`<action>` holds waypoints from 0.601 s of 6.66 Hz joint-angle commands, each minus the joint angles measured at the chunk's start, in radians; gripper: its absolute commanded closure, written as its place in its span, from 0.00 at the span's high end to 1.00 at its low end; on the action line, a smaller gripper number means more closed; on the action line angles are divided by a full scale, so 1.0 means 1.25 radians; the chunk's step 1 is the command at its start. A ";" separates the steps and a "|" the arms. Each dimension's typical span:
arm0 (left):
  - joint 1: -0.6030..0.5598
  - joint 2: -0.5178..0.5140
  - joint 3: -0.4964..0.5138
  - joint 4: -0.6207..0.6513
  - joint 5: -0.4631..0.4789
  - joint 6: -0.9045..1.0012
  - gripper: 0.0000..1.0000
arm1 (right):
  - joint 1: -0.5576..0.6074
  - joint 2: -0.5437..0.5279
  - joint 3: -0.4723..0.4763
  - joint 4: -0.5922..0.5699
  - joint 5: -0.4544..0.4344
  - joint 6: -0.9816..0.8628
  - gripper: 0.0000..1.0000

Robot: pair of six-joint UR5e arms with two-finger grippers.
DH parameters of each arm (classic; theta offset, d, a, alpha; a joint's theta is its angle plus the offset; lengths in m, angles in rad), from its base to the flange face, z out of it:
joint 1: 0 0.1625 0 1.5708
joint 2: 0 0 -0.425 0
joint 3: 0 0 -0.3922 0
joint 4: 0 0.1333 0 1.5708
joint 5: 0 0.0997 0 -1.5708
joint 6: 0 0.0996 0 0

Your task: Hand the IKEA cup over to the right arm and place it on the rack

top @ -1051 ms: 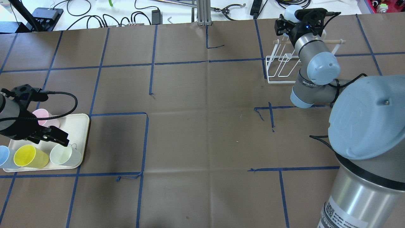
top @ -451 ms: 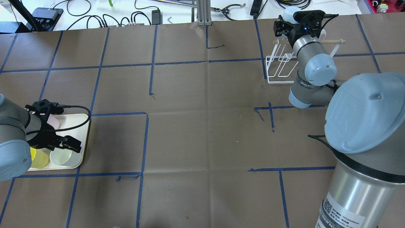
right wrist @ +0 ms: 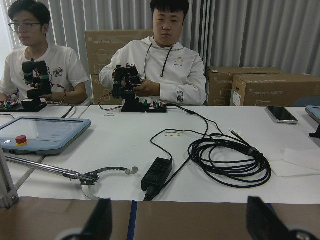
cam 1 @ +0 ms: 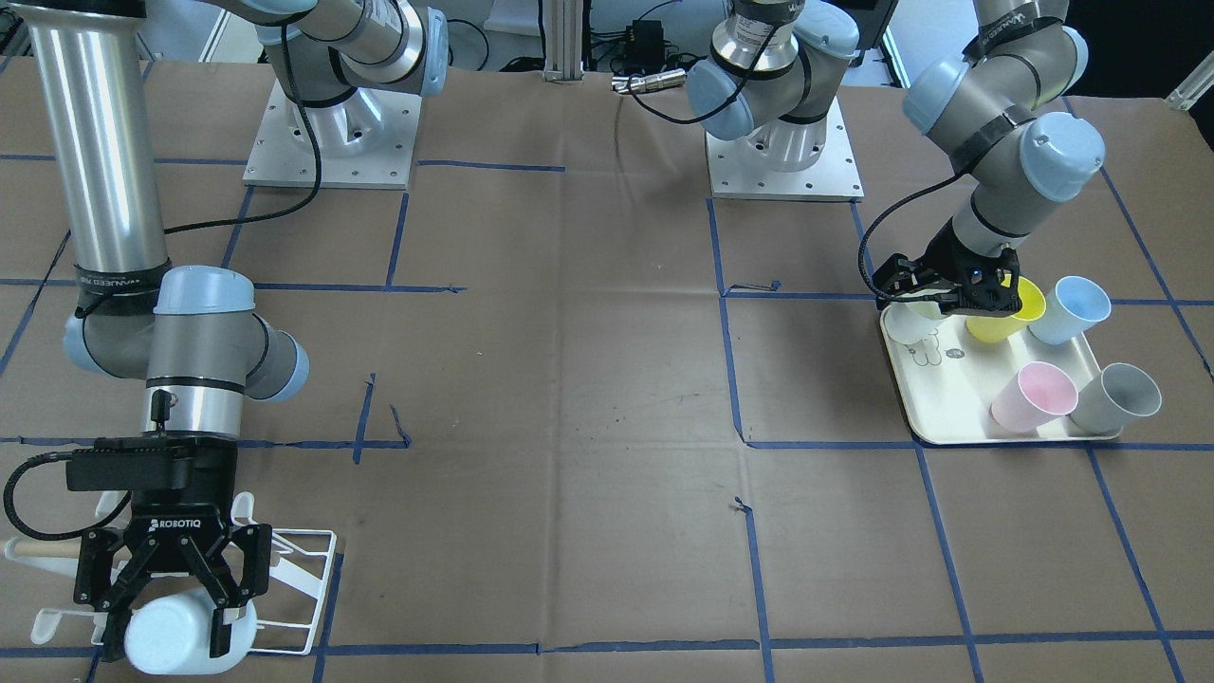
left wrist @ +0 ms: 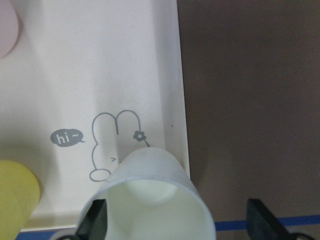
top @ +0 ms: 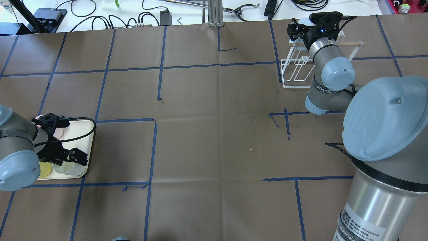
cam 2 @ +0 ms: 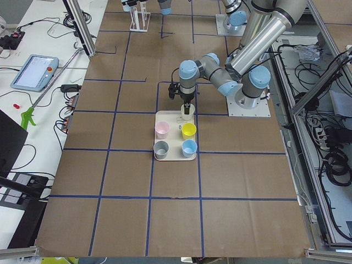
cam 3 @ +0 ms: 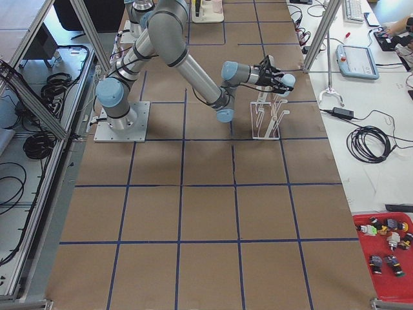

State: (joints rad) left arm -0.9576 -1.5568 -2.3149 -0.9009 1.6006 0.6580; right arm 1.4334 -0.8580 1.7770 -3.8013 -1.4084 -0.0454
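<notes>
The white wire rack (cam 1: 303,569) with a wooden dowel stands at the far right of the table in the overhead view (top: 294,72). A pale blue-white cup (cam 1: 175,656) rests tilted on the rack's end. The right arm (top: 332,72) holds my right gripper (cam 1: 168,637) over the cup, jaws spread wide, a finger on each side. My left gripper (cam 1: 934,302) is open and low over the cream tray (cam 1: 958,417). It straddles a pale green cup (left wrist: 150,200), and its right finger stands clear of that cup.
Yellow (cam 1: 1010,308), blue (cam 1: 1072,308), pink (cam 1: 1034,398) and grey (cam 1: 1119,398) cups stand on the tray. The table's far edge, with cables and tools (top: 240,10), lies just beyond the rack. Two operators (right wrist: 165,60) sit past it.
My left gripper has moved down around the pale green cup. At the rack the pale cup has sunk lower between the right fingers.
</notes>
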 commanded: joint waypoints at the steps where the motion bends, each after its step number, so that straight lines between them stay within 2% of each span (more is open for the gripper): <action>1: 0.002 0.011 0.000 -0.005 0.007 -0.002 0.54 | 0.001 -0.006 0.000 0.003 -0.001 0.000 1.00; 2: 0.000 0.023 0.005 -0.007 0.006 -0.004 0.27 | 0.001 -0.011 -0.002 0.003 -0.001 0.000 1.00; 4: 0.000 0.038 0.012 -0.028 -0.001 -0.001 0.00 | 0.006 -0.062 -0.004 0.060 0.003 0.000 1.00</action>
State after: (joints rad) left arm -0.9570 -1.5192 -2.3054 -0.9237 1.6029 0.6544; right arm 1.4372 -0.8944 1.7728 -3.7632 -1.4079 -0.0460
